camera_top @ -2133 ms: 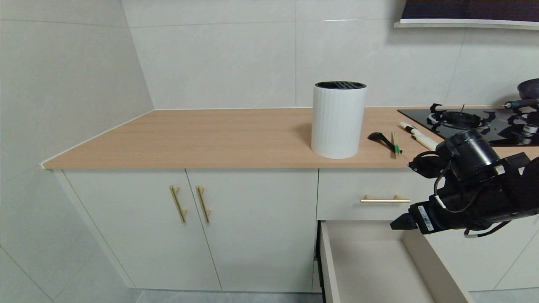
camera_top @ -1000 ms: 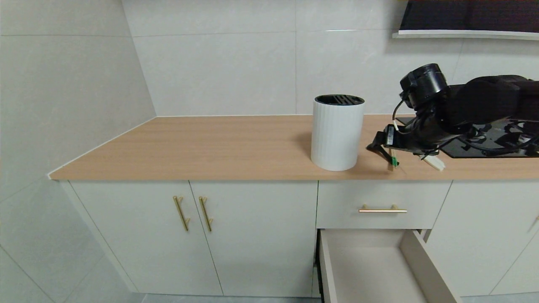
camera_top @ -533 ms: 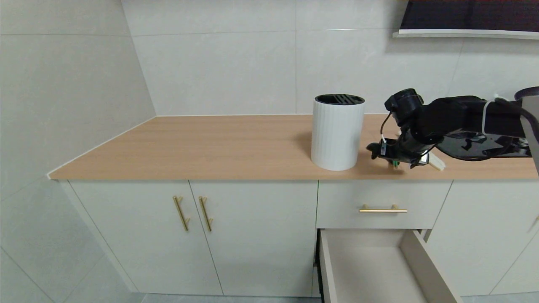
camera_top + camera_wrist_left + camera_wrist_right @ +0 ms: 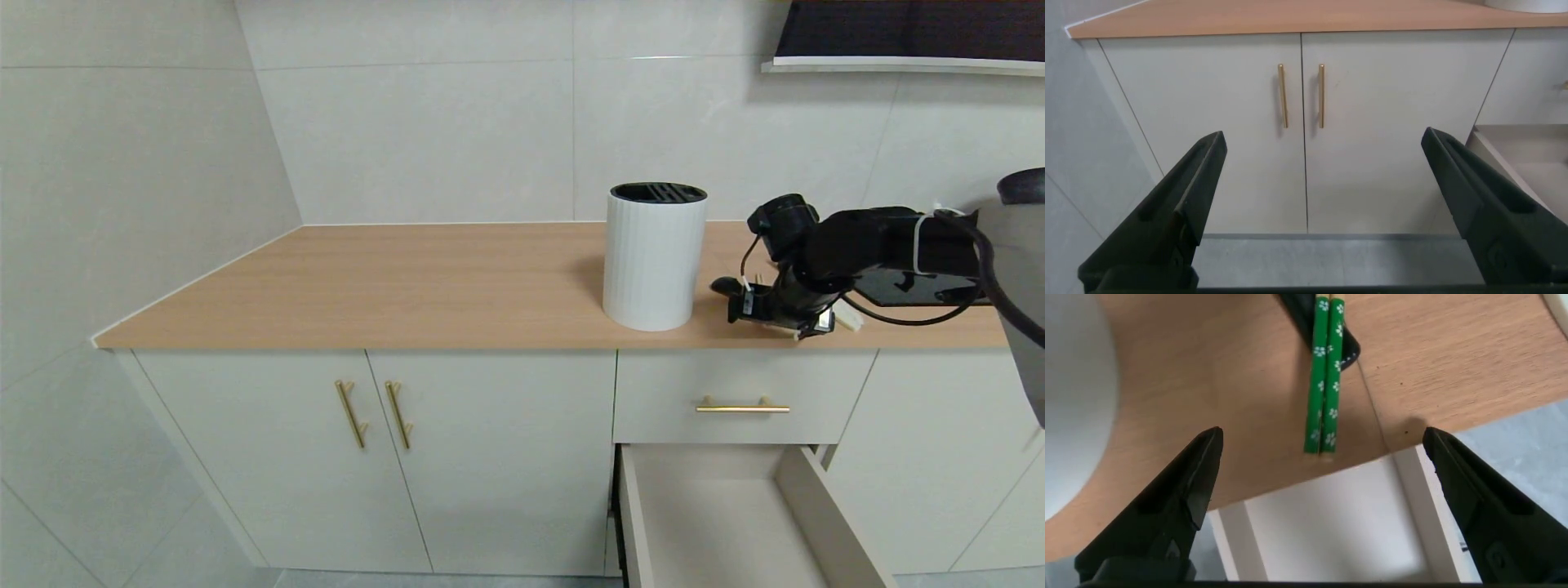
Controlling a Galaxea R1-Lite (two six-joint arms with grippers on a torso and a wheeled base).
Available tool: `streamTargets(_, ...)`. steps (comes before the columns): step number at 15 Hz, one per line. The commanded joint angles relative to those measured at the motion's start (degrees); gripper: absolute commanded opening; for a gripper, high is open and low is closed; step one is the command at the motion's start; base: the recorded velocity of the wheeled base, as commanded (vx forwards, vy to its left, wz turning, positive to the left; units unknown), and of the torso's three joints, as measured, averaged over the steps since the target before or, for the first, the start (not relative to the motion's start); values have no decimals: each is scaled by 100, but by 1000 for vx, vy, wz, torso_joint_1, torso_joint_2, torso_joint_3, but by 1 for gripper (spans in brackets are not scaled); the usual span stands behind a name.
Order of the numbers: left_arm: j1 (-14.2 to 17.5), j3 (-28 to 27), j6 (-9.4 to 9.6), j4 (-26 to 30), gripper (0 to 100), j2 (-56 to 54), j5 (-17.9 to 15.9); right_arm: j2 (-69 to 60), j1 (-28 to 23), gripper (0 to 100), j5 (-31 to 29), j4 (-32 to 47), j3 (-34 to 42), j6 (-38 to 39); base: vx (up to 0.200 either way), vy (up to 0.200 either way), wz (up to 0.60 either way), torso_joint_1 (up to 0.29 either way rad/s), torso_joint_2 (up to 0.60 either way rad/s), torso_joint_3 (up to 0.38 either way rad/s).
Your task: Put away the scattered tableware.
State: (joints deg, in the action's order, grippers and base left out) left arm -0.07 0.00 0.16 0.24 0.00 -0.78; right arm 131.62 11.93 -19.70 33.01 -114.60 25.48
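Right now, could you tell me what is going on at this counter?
The right gripper is low over the wooden counter, open, with a pair of green-ended chopsticks lying between its fingers by a black spoon, right of the white holder. Nothing is picked up yet. The drawer below stands open and the left gripper hangs open facing the cabinet doors.

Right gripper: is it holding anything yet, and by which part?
Nothing is held. The right gripper is open over the green-ended chopsticks, which lie flat on the counter between its spread fingers, clear of both.
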Motion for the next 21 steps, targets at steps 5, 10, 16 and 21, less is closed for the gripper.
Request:
streamTargets(5, -1, 0, 2, 2, 100, 0, -1, 39, -7, 100, 10, -155, 1, 71, 0, 0, 0, 0, 0, 0)
streamTargets(10, -1, 0, 2, 2, 100, 0, -1, 30, -7, 0, 10, -164, 1, 80, 0, 0, 0, 0, 0, 0)
streamTargets(16, -1, 0, 2, 2, 100, 0, -1, -31, -7, 0, 1, -155, 1, 80, 0, 0, 0, 0, 0, 0)
streamTargets(21, -1, 0, 2, 2, 100, 0, -1, -910, 11, 0, 54, 267, 263, 238, 0, 0, 0, 0, 0, 0)
